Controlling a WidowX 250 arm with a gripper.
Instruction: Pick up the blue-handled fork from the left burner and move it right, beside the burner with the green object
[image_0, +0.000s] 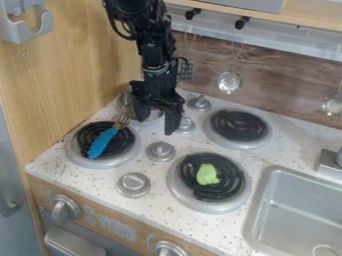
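Observation:
The black gripper (157, 119) hangs over the back left part of the stove top, its two fingers spread apart with nothing seen between them. Left of and below it, a fork with a blue handle (102, 143) and brownish tines lies across the front left burner (83, 157), tines toward the gripper. A light green soft-looking object (208, 174) lies on the black coil of the front right burner (180, 196). The back left burner is partly hidden behind the gripper.
Several silver knobs stand between the burners, one (160, 151) just below the gripper. The back right burner (238, 126) bears nothing. A grey sink (294, 210) is at the right. A wooden wall (63, 75) rises at left; utensils, including a ladle (229, 82), hang behind.

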